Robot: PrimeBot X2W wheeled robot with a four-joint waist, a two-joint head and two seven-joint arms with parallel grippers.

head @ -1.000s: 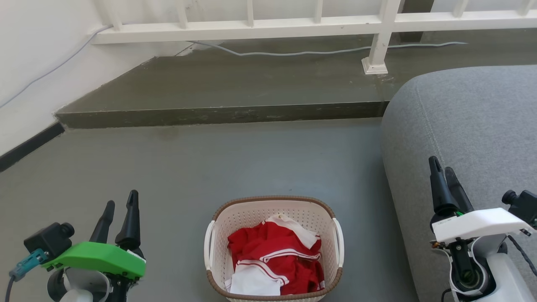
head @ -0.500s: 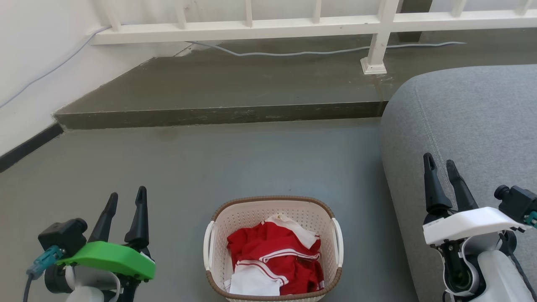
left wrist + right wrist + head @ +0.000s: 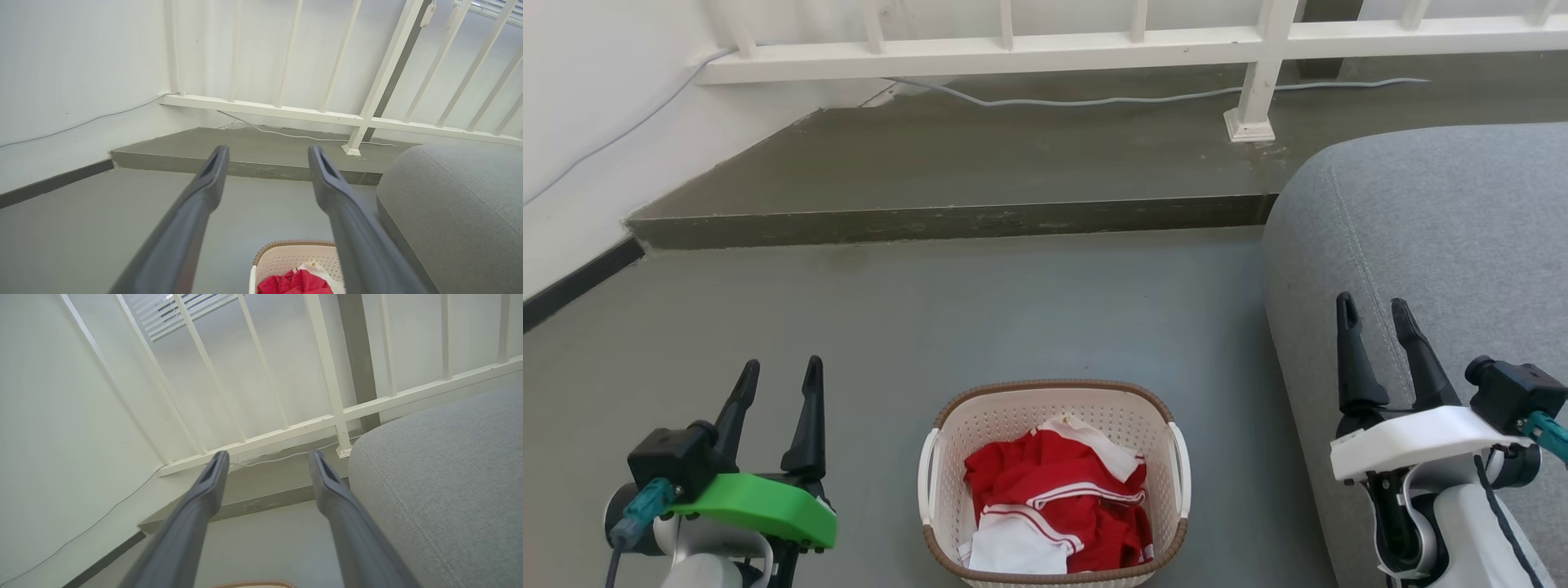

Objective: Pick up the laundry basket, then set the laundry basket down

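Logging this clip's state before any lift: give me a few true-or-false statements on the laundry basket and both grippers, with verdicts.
1. The laundry basket stands on the floor. True.
2. The left gripper grips a basket handle. False: it is open, apart from the basket, on its left.
3. The basket holds red and white clothes. True.
4. The right gripper is shut. False: its fingers stand apart, holding nothing.
5. The grey upholstered seat is left of the basket. False: it is to the right.
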